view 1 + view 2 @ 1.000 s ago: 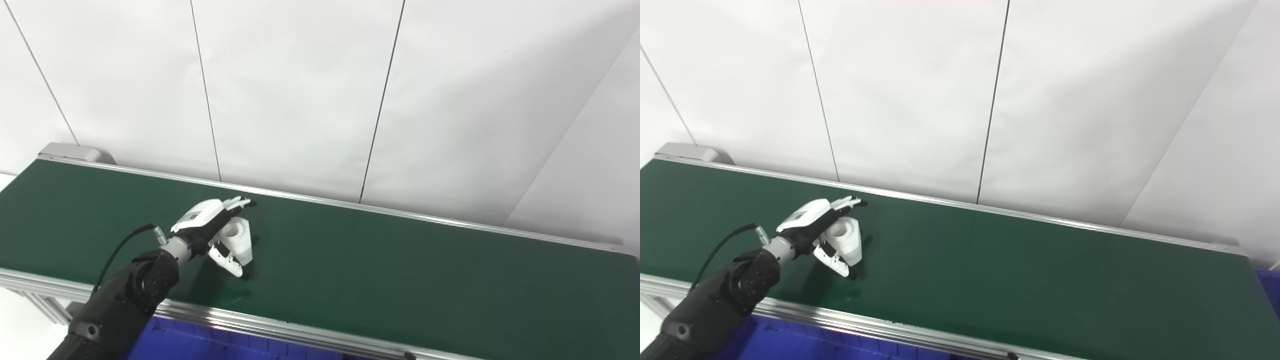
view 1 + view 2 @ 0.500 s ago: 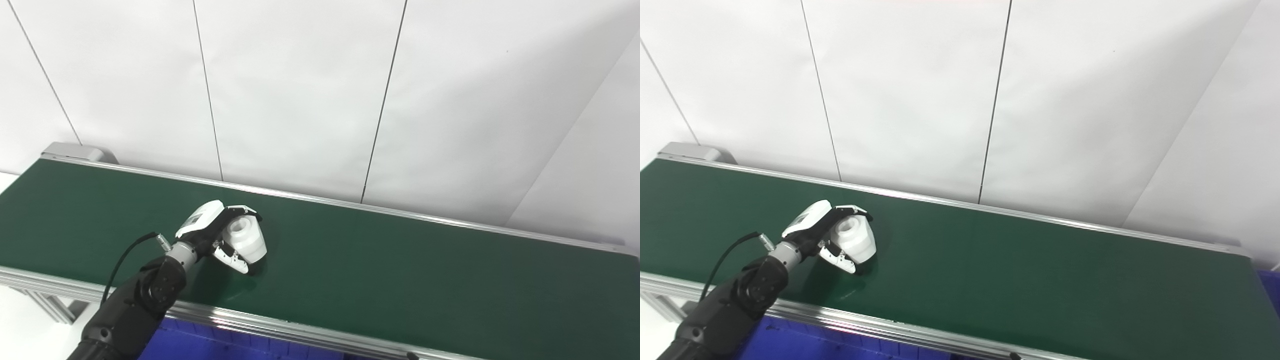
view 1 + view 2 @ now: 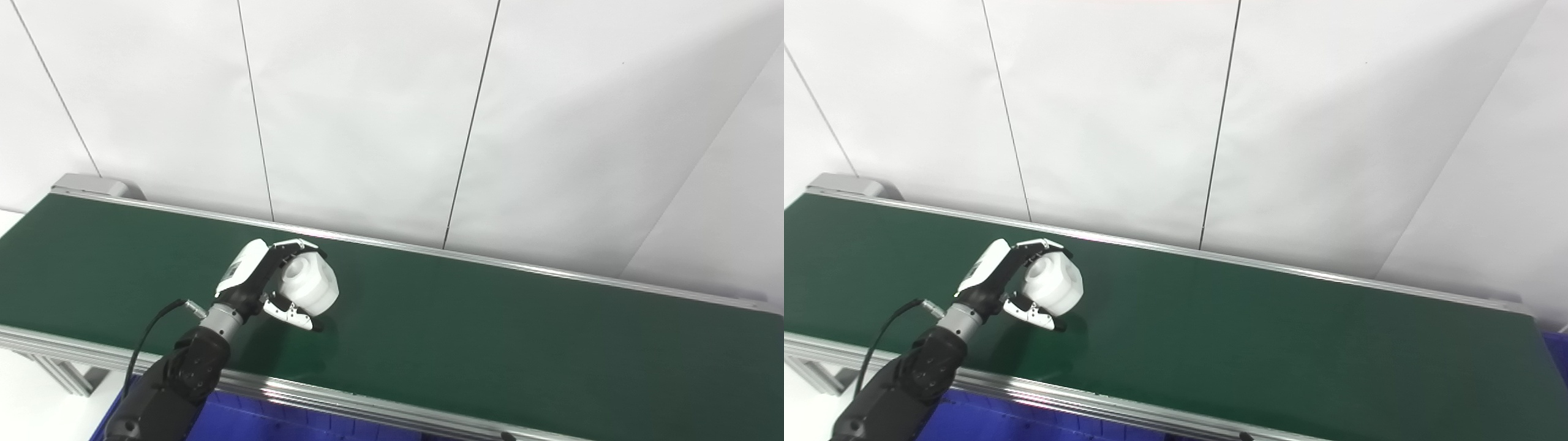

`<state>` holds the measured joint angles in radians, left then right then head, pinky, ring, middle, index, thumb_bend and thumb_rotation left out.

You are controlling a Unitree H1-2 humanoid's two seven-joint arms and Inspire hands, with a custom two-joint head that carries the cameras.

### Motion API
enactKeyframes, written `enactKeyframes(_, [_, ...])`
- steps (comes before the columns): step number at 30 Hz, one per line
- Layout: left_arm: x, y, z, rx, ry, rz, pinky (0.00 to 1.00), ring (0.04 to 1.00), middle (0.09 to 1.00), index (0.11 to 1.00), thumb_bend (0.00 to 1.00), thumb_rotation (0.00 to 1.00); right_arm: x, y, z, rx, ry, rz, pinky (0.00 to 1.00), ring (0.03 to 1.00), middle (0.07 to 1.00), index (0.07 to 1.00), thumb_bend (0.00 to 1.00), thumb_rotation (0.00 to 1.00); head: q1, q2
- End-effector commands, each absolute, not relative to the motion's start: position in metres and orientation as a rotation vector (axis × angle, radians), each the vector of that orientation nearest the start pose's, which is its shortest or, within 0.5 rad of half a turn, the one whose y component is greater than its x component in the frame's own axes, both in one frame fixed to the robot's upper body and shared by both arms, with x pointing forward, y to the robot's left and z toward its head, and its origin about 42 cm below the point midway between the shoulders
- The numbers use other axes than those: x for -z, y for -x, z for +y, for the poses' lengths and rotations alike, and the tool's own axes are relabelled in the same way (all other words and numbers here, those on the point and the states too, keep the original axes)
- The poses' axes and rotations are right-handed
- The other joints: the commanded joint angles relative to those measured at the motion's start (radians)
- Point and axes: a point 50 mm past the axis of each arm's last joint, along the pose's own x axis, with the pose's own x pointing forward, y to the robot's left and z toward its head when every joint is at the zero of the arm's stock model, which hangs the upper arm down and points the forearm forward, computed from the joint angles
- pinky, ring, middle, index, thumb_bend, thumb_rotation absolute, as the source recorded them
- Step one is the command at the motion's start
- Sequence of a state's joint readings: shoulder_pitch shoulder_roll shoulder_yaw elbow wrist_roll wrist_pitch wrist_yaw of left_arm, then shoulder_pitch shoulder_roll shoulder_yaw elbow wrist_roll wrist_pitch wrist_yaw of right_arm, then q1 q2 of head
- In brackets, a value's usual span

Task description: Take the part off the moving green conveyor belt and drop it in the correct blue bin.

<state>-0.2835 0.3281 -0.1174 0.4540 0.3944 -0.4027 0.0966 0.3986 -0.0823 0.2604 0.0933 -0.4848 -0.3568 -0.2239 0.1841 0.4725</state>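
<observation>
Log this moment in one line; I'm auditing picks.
left hand: shut on white part | part: lifted above green belt | right hand: unseen

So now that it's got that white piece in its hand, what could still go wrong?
The left hand wraps only part of the white part; much of its rounded body bulges out past the fingers, so it could slip free and drop back onto the green belt. Only a sliver of the blue bin shows beyond the belt's near rail, so the drop might miss.

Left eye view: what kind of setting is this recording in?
Likely a lab or test cell mocked up as a sorting line: a green conveyor belt with aluminium rails, a blue bin below its near edge, plain white panel walls. The left hand grips a white part.
</observation>
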Motion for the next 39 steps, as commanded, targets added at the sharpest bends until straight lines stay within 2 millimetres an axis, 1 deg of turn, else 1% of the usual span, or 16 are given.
enactKeyframes(1, [-0.119, -0.368, 0.296, 0.112, -0.668, -0.365, 0.5, 0.499, 0.521, 0.456, 0.5, 0.0, -0.026, -0.123, -0.183, -0.139, 0.434, -0.016, 0.73, 0.824, 0.858, 0.943, 0.8, 0.0, -0.002, 0.011])
enactKeyframes(5, [-0.126, -0.351, 0.303, 0.093, -0.649, -0.4, 0.51, 0.5, 0.518, 0.457, 0.5, 0.0, -0.029, -0.121, -0.182, -0.143, 0.44, -0.02, 0.74, 0.836, 0.865, 0.948, 0.79, 0.0, -0.016, 0.046])
enactKeyframes(6, [-0.128, -0.34, 0.307, 0.092, -0.646, -0.409, 0.51, 0.5, 0.518, 0.457, 0.5, 0.0, -0.031, -0.12, -0.181, -0.139, 0.439, -0.023, 0.74, 0.836, 0.865, 0.948, 0.79, 0.0, -0.033, 0.069])
enactKeyframes(7, [-0.13, -0.333, 0.31, 0.092, -0.643, -0.415, 0.5, 0.495, 0.518, 0.461, 0.5, 0.0, -0.032, -0.12, -0.181, -0.136, 0.438, -0.025, 0.73, 0.834, 0.865, 0.946, 0.79, 0.0, -0.033, 0.069])
enactKeyframes(10, [-0.131, -0.308, 0.318, 0.102, -0.633, -0.417, 0.5, 0.492, 0.516, 0.464, 0.5, 0.0, -0.037, -0.118, -0.18, -0.14, 0.427, -0.036, 0.75, 0.846, 0.873, 0.95, 0.78, 0.0, -0.068, 0.11])
enactKeyframes(11, [-0.13, -0.298, 0.321, 0.111, -0.62, -0.409, 0.5, 0.49, 0.517, 0.465, 0.5, 0.0, -0.039, -0.118, -0.18, -0.139, 0.426, -0.039, 0.75, 0.848, 0.874, 0.947, 0.77, 0.0, -0.068, 0.11])
enactKeyframes(12, [-0.129, -0.289, 0.323, 0.119, -0.606, -0.403, 0.5, 0.489, 0.518, 0.466, 0.5, 0.0, -0.041, -0.117, -0.18, -0.138, 0.428, -0.042, 0.75, 0.845, 0.872, 0.944, 0.77, 0.0, -0.092, 0.136])
enactKeyframes(18, [-0.11, -0.239, 0.332, 0.13, -0.576, -0.321, 0.51, 0.489, 0.527, 0.46, 0.5, 0.0, -0.052, -0.112, -0.18, -0.11, 0.406, -0.044, 0.74, 0.842, 0.867, 0.928, 0.78, 0.0, -0.152, 0.177])
enactKeyframes(19, [-0.105, -0.231, 0.331, 0.137, -0.573, -0.301, 0.51, 0.489, 0.528, 0.458, 0.5, 0.0, -0.054, -0.111, -0.18, -0.101, 0.402, -0.046, 0.74, 0.839, 0.866, 0.928, 0.78, 0.01, -0.16, 0.194])
enactKeyframes(20, [-0.1, -0.224, 0.33, 0.146, -0.572, -0.28, 0.51, 0.49, 0.53, 0.457, 0.5, 0.0, -0.055, -0.11, -0.18, -0.093, 0.402, -0.053, 0.74, 0.838, 0.868, 0.93, 0.78, 0.01, -0.16, 0.194])
enactKeyframes(23, [-0.083, -0.205, 0.323, 0.191, -0.572, -0.222, 0.53, 0.499, 0.531, 0.452, 0.5, 0.0, -0.059, -0.11, -0.18, -0.077, 0.406, -0.085, 0.73, 0.833, 0.869, 0.934, 0.77, 0.01, -0.172, 0.24])
enactKeyframes(24, [-0.078, -0.2, 0.32, 0.203, -0.579, -0.207, 0.53, 0.5, 0.531, 0.452, 0.5, 0.0, -0.06, -0.11, -0.181, -0.076, 0.406, -0.088, 0.74, 0.836, 0.871, 0.939, 0.76, 0.02, -0.172, 0.24])
enactKeyframes(25, [-0.073, -0.196, 0.316, 0.216, -0.585, -0.195, 0.53, 0.499, 0.532, 0.453, 0.5, 0.0, -0.061, -0.109, -0.181, -0.076, 0.402, -0.086, 0.75, 0.84, 0.874, 0.943, 0.75, 0.03, -0.177, 0.258])
enactKeyframes(28, [-0.058, -0.19, 0.309, 0.248, -0.62, -0.165, 0.54, 0.501, 0.528, 0.454, 0.5, 0.0, -0.064, -0.108, -0.182, -0.077, 0.392, -0.077, 0.77, 0.849, 0.887, 0.947, 0.73, 0.03, -0.174, 0.274])
enactKeyframes(30, [-0.049, -0.191, 0.306, 0.266, -0.648, -0.151, 0.55, 0.507, 0.524, 0.453, 0.5, 0.0, -0.067, -0.107, -0.183, -0.073, 0.39, -0.07, 0.78, 0.856, 0.891, 0.949, 0.72, 0.04, -0.173, 0.311])
enactKeyframes(39, [-0.031, -0.197, 0.298, 0.353, -0.72, -0.115, 0.51, 0.497, 0.534, 0.447, 0.5, 0.0, -0.08, -0.109, -0.185, -0.063, 0.379, -0.061, 0.79, 0.856, 0.888, 0.948, 0.72, 0.09, -0.171, 0.367])
